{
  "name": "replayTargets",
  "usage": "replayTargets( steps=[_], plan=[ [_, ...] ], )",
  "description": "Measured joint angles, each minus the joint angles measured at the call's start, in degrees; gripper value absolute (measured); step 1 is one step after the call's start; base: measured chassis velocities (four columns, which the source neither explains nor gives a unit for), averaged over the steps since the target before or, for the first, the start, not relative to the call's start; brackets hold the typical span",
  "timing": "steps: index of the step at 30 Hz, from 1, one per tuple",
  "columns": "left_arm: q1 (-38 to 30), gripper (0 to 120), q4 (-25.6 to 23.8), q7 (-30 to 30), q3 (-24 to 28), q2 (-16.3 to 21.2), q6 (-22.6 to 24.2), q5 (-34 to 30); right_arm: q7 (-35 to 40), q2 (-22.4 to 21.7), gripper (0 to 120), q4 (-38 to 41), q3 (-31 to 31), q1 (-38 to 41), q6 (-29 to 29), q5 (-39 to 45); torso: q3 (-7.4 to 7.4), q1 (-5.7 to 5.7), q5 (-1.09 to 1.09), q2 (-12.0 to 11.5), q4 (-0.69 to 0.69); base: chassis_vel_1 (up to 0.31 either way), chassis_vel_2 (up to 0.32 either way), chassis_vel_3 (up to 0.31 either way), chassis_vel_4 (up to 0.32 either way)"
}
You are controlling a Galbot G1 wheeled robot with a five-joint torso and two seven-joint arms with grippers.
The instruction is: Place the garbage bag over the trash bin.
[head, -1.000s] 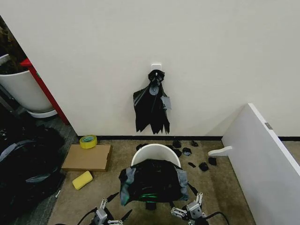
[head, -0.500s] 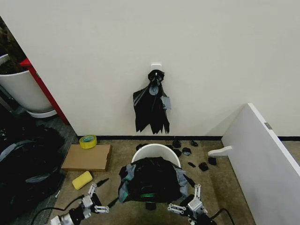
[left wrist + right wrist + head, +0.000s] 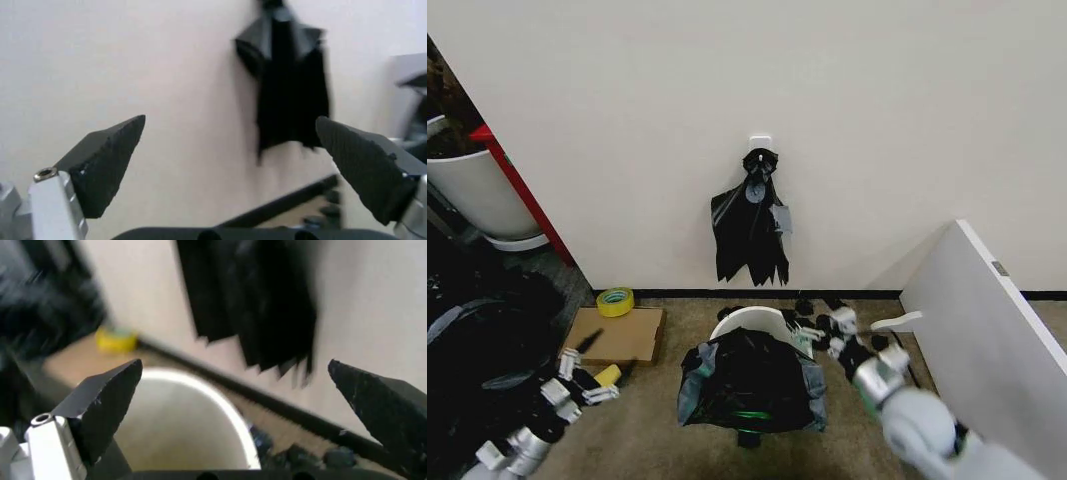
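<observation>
The trash bin (image 3: 762,317) stands on the floor by the wall, its white far rim bare. The glossy black garbage bag (image 3: 747,380) is draped over its near side and hangs down the front. My right gripper (image 3: 819,323) is open just beside the bin's right rim, holding nothing. In the right wrist view the open gripper (image 3: 235,364) faces the bin's rim (image 3: 200,390). My left gripper (image 3: 592,365) is open, raised high at the left, well away from the bag. In the left wrist view that gripper (image 3: 227,122) points at the wall.
A knotted bunch of black plastic (image 3: 752,225) hangs from a wall hook. Flat cardboard (image 3: 617,335), a yellow tape roll (image 3: 615,300) and a yellow sponge (image 3: 609,375) lie left of the bin. Black scraps (image 3: 860,354) and a white board (image 3: 987,350) are right. A dark bag heap (image 3: 477,340) sits far left.
The left arm has swung out to the left, away from the bag. The right gripper has risen from below the bag to beside the bin's right rim. The bag stays draped.
</observation>
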Motion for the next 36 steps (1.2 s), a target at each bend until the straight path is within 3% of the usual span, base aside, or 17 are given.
replayTargets(
  steps=[1, 3, 5, 8, 12, 16, 25, 26, 36],
  plan=[
    [0.2, 100, -0.4, -1.3, 0.0, -0.3, 0.0, 0.7, -1.4, 0.0, 100, -0.8, -0.1, 0.8, -1.0, -0.1, 0.00, 0.00, 0.00, 0.0, 0.00, 0.000, 0.000, 0.000, 0.000],
    [1.3, 100, -2.8, -7.8, 0.0, -2.4, -0.1, 4.1, -8.0, 0.1, 100, -4.8, -1.1, 6.5, -11.5, -0.9, 0.00, 0.00, -0.02, 0.0, -0.03, 0.000, 0.000, 0.000, 0.000],
    [1.4, 100, -3.1, -8.8, 0.1, -2.7, -0.1, 4.4, -8.5, 0.1, 100, -5.3, -1.3, 7.2, -12.6, -1.0, 0.00, 0.00, -0.03, 0.0, -0.02, 0.000, 0.000, 0.000, 0.000],
    [2.1, 100, -6.4, -17.3, 0.4, -5.2, 1.5, 6.7, -12.6, 1.2, 100, -9.7, -3.1, 11.9, -17.7, -3.8, -0.01, 0.00, -0.01, 0.0, -0.01, 0.000, 0.000, 0.000, 0.000],
    [2.5, 100, -9.7, -24.7, 0.5, -6.8, 4.0, 7.0, -14.7, 2.4, 100, -12.7, -4.6, 14.2, -18.7, -5.0, -0.01, 0.00, 0.00, 0.0, -0.02, 0.000, 0.000, 0.000, 0.000],
    [3.0, 100, -12.8, -32.4, 0.8, -7.7, 6.2, 7.2, -14.6, 4.0, 89, -14.2, -5.8, 15.4, -19.3, -5.3, -0.01, 0.00, 0.00, 0.0, -0.02, 0.000, 0.000, 0.000, 0.000],
    [3.0, 100, -13.1, -37.1, 1.1, -7.6, 7.1, 9.8, -13.4, 4.3, 61, -14.2, -7.7, 15.6, -19.9, -5.3, -0.01, -0.01, -0.01, 0.0, -0.02, 0.000, 0.000, 0.000, 0.000],
    [2.9, 100, -13.0, -37.5, 1.4, -7.7, 7.1, 10.1, -11.8, 4.5, 52, -14.1, -7.9, 15.4, -20.8, -4.5, -0.01, -0.01, -0.02, 0.0, -0.02, 0.000, 0.000, 0.000, 0.000],
    [2.2, 100, -12.4, -38.4, 2.8, -7.5, 7.1, 10.9, -2.3, 5.1, 20, -11.6, -8.6, 14.4, -24.1, 1.5, -0.01, -0.01, -0.01, 0.0, -0.02, 0.000, 0.000, 0.000, 0.000]
  ],
)
